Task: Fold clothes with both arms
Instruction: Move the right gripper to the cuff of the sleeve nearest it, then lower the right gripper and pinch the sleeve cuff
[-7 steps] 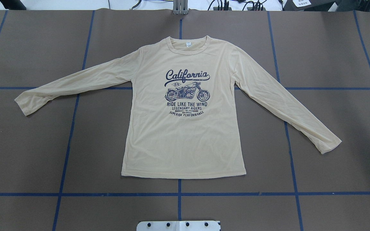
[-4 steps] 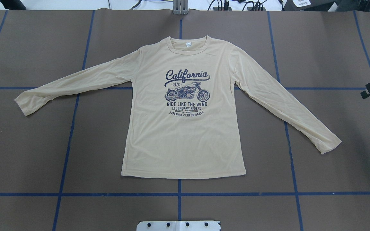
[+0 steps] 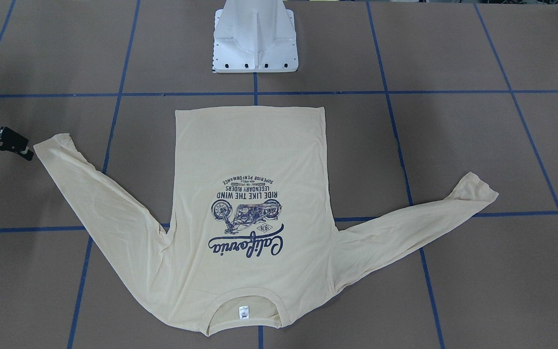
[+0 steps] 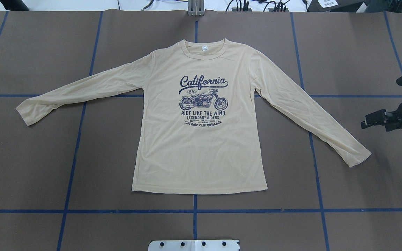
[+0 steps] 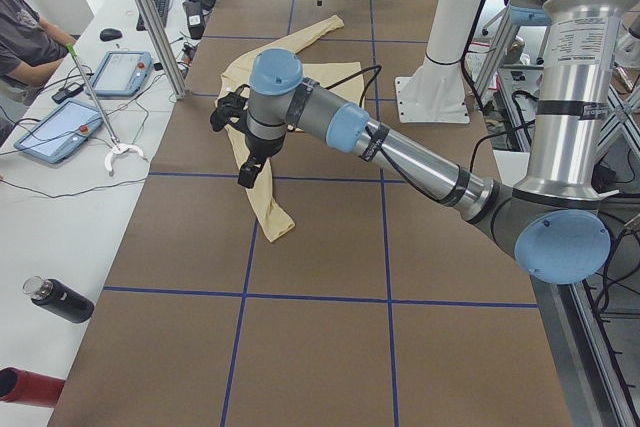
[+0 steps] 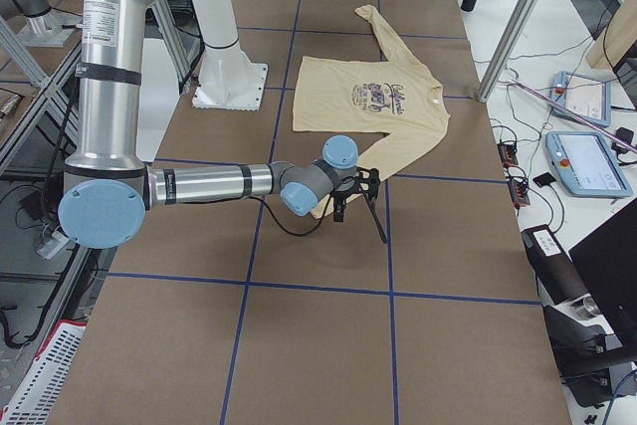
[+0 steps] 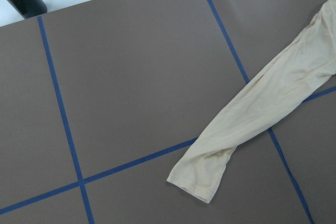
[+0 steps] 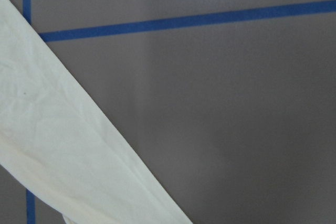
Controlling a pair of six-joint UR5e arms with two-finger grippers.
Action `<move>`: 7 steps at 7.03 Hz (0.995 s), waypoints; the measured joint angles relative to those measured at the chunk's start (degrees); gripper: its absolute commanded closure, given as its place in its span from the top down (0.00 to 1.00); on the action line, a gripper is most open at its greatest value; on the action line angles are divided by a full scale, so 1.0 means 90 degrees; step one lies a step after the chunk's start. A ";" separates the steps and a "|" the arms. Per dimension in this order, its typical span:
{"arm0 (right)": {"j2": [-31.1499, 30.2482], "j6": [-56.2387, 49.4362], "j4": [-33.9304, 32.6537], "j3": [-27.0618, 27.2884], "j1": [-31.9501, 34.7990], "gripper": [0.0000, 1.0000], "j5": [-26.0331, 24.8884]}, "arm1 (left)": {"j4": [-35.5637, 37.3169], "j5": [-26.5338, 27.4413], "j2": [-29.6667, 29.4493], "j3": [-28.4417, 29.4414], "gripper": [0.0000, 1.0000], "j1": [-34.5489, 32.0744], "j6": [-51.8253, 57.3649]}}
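T-shirt (image 4: pixel 201 157) lies flat, print up, sleeves spread | right gripper (image 4: pixel 368 121) hovers near one cuff | left gripper (image 5: pixel 247 172) over opposite sleeve | both are open

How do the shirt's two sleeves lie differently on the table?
The left sleeve spreads out almost sideways, while the right sleeve slants more steeply back toward the robot. The left sleeve ends level with the print; the right sleeve ends nearer the hem. Both lie flat and unfolded on the table.
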 measured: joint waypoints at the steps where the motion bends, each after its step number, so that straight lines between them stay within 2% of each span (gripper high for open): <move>1: -0.0092 0.0211 0.0152 -0.0021 -0.0186 0.95 -0.0037 | 0.0000 0.0003 0.0003 -0.0037 1.00 0.0000 -0.0032; 2: -0.0191 0.0284 0.0207 -0.0030 -0.0304 0.90 -0.0032 | -0.0003 0.0003 0.0005 -0.0083 1.00 0.0006 -0.0146; 3: -0.0300 0.0305 0.0227 -0.0030 -0.0368 0.77 0.0001 | -0.0007 -0.0001 0.0003 -0.0124 1.00 0.0016 -0.0281; 7: -0.0455 0.0330 0.0234 -0.0092 -0.0466 0.74 0.0078 | -0.0010 -0.0004 0.0009 -0.0163 1.00 0.0032 -0.0373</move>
